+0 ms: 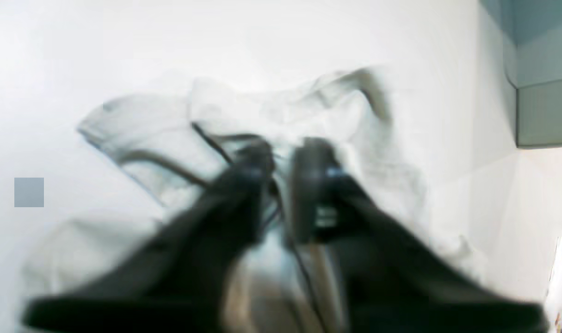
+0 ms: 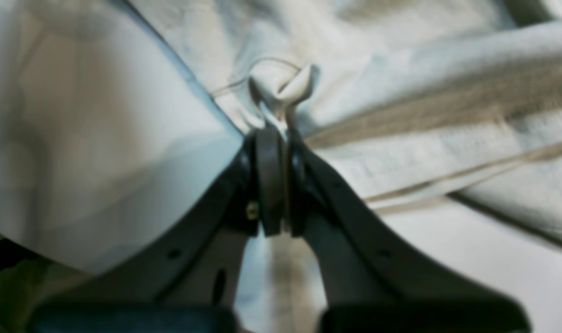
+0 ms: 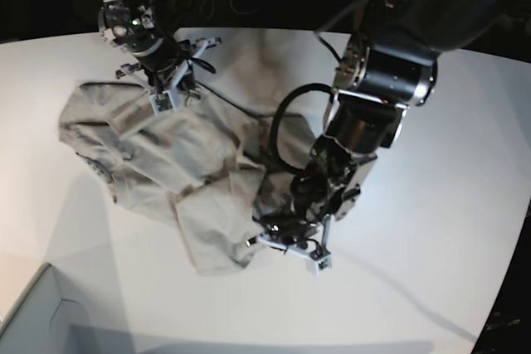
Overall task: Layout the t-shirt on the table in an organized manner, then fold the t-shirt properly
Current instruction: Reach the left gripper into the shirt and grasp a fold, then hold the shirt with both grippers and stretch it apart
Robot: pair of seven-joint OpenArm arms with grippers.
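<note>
Both tools are at the cloth: right tool point(image 2: 278, 138) pinches a shirt point(image 3: 166, 163) fold, left tool point(image 1: 285, 178) is still closing. Shirt's crumpled mid-bench point(image 3: 431, 288); I've spreading and folding left.

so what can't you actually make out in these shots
- Left wrist view: motion blur smears the left pincer and the t-shirt; its grip point is unreadable.
- Base view: the left arm hides the shirt's right part; collar and label not discernible.
- Right wrist view: the right pincer pinches a fold; which part is unclear.
</note>
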